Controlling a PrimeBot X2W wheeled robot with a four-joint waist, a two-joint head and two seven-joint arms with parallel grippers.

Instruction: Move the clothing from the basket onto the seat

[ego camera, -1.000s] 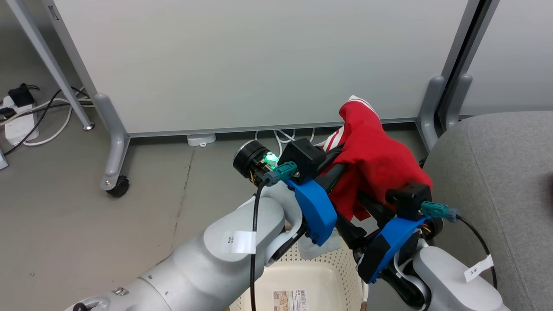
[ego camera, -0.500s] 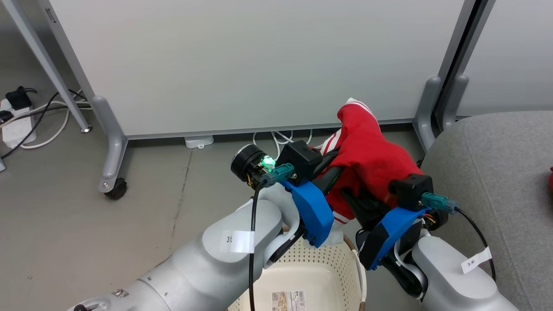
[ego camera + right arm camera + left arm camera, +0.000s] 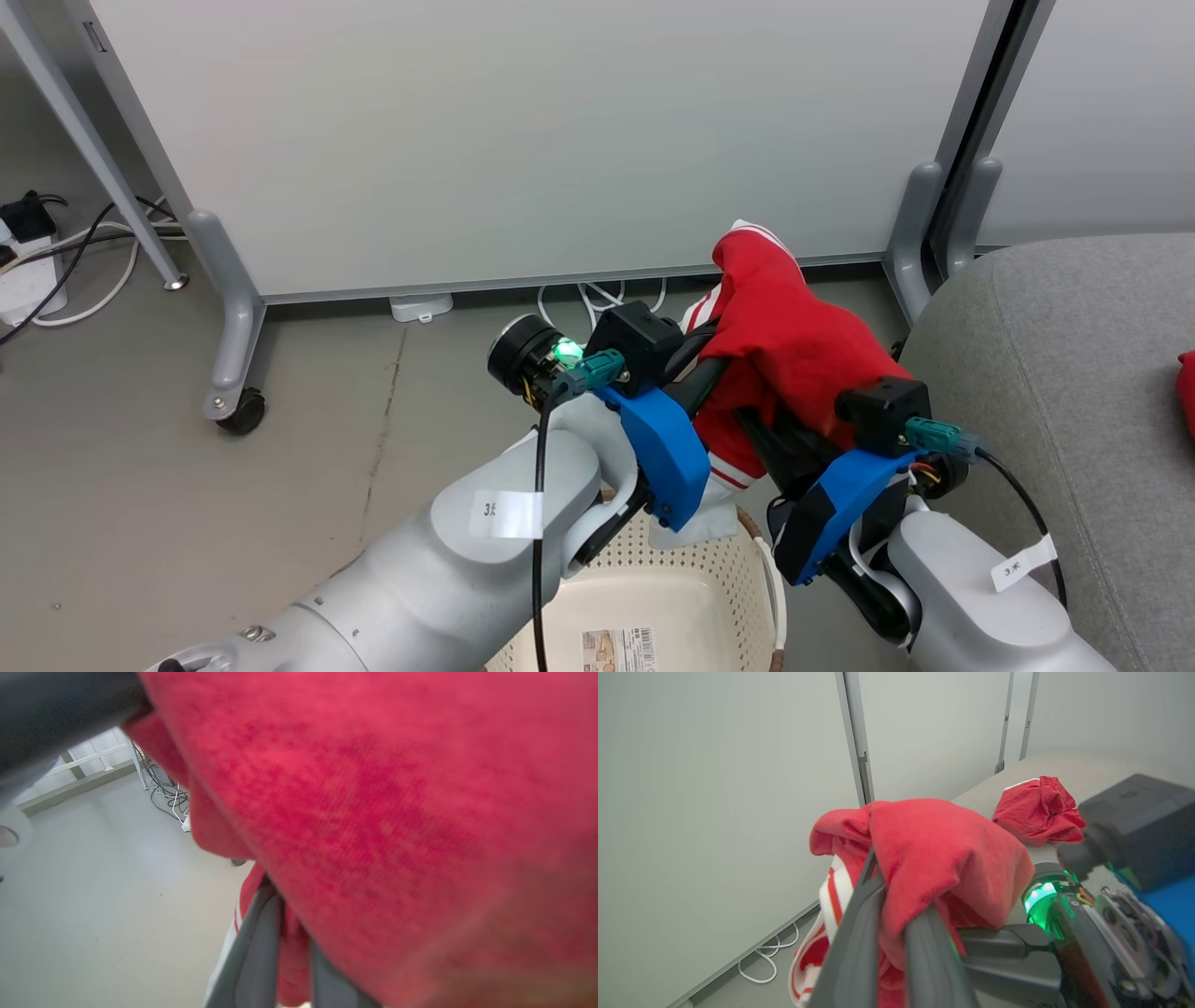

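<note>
The seat (image 3: 1055,373) lies to the right of both grippers; one red garment (image 3: 1038,809) is deposited on it, beyond the fingertips. The basket (image 3: 738,579), below the wrists, is judged emptied as far as it shows: only a sticker (image 3: 616,651) is seen on its floor. The striped garment (image 3: 794,345) is held above the basket, not yet over the seat. The left gripper (image 3: 896,896) and right gripper (image 3: 287,938) are each closed narrowly, with its cloth pinched between the fingers.

Pale partition panels (image 3: 523,140) on grey metal legs (image 3: 231,317), a black castor (image 3: 241,413) under one. Grey floor (image 3: 140,485), with white cables (image 3: 597,299) beneath the panel edge and a power strip (image 3: 23,285) far left.
</note>
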